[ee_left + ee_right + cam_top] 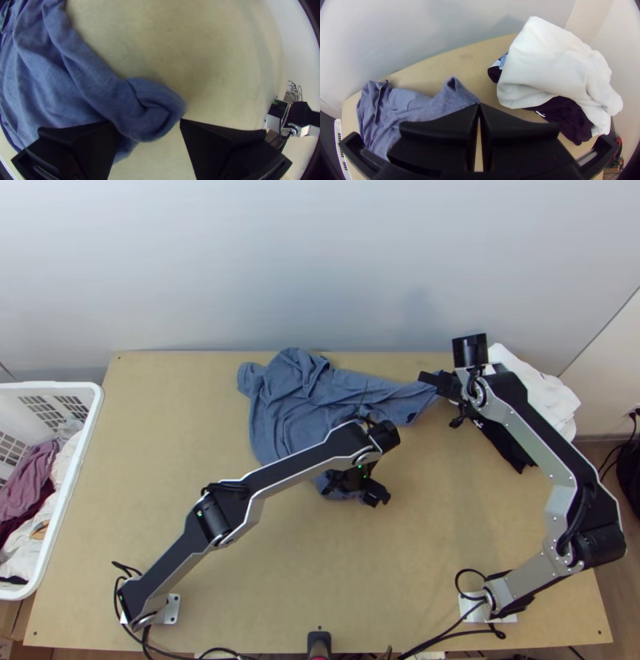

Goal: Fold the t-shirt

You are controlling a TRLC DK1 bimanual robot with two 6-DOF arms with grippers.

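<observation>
The blue-grey t-shirt (292,408) lies bunched and wrinkled towards the table's far side, one part stretched out to the right. At its near edge is my left gripper (352,494), low over the cloth. In the left wrist view the t-shirt (66,80) has a rolled bit between the parted fingertips of my left gripper (148,121). My right gripper (432,380) is at the end of the stretched part. The right wrist view has my right gripper (479,105) closed on a corner of the t-shirt (420,106), which rises slightly to the fingertips.
White cloth (532,388) and dark cloth (504,440) lie piled at the table's far right, beside the right gripper. A white basket (76,500) holding clothes stands off the left edge. A pale wall (336,268) runs behind the table.
</observation>
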